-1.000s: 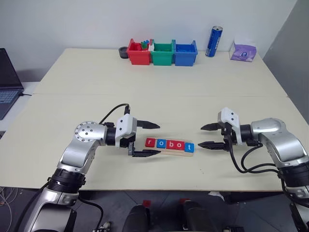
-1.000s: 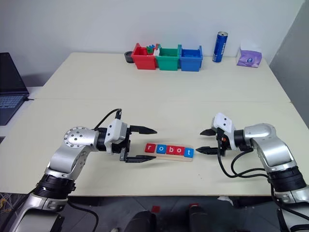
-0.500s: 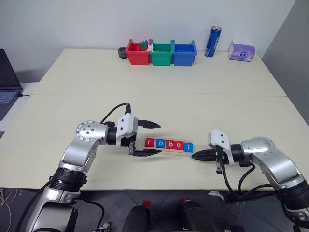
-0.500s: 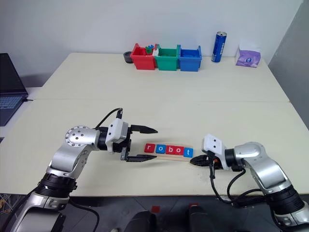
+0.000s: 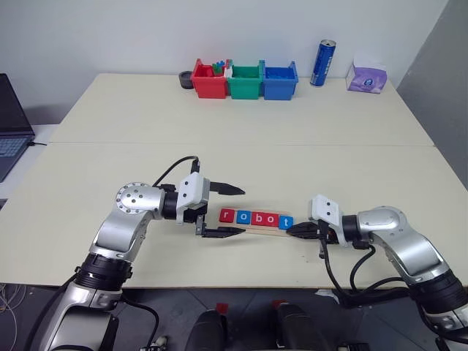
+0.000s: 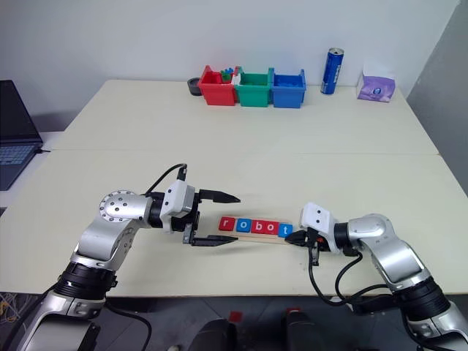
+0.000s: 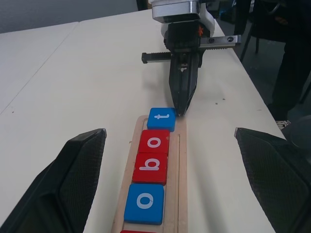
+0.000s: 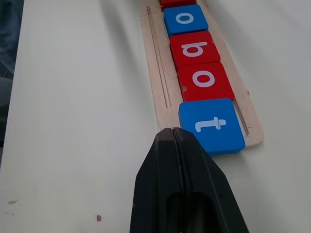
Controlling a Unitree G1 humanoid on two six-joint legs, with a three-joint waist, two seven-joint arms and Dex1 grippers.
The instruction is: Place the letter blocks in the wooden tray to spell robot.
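Observation:
Five letter blocks lie in a row in the wooden tray (image 5: 252,229) near the table's front edge and read r (image 5: 227,215), o (image 5: 243,216), b (image 5: 257,218), o (image 5: 271,219), t (image 5: 286,222). The blue t block (image 8: 211,125) sits a little askew at the tray's right end and overhangs it. My right gripper (image 8: 172,130) is shut and empty, low on the table, its tip at the corner of the t block and the end of the tray (image 8: 158,73). At the tray's left end my left gripper (image 5: 242,210) stands open, holding nothing.
Red (image 5: 208,80), green (image 5: 246,80) and blue (image 5: 281,80) bins stand in a row at the far edge. A blue can (image 5: 322,63) and a purple tissue pack (image 5: 367,77) are to their right. A laptop (image 5: 11,124) sits off the table's left side.
My right gripper has shut, dropped to the table and moved left up to the t end of the tray. The left gripper and the blocks have stayed put.

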